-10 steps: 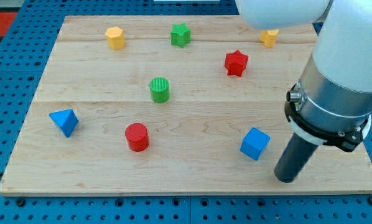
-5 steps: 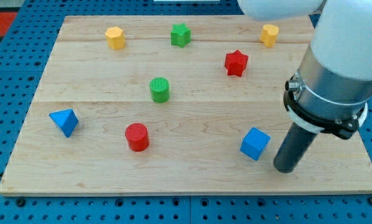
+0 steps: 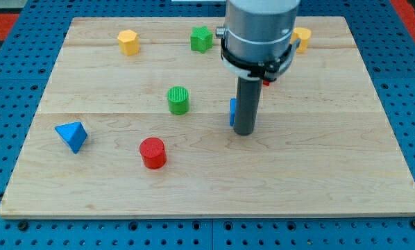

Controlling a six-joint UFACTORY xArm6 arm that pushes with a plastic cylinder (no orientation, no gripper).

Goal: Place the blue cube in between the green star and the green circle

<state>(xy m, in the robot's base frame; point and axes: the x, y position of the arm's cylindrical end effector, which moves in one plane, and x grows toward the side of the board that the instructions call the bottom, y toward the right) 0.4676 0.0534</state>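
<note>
My tip [image 3: 244,131] rests on the board near its middle. The blue cube [image 3: 232,112] is almost wholly hidden behind the rod; only a thin blue edge shows at the rod's left side, touching it. The green circle [image 3: 178,100] stands to the view's left of the cube. The green star [image 3: 201,39] sits near the view's top, up and left of the rod, with the arm's body just to its right.
A red cylinder [image 3: 153,153] and a blue triangular block [image 3: 72,135] lie at the lower left. A yellow block [image 3: 128,42] sits at the top left. Another yellow block [image 3: 302,38] and a red star [image 3: 266,80] are partly hidden behind the arm.
My tip has swept from the lower right up and left to the board's middle. The blue cube has moved with it, up and left toward the green circle.
</note>
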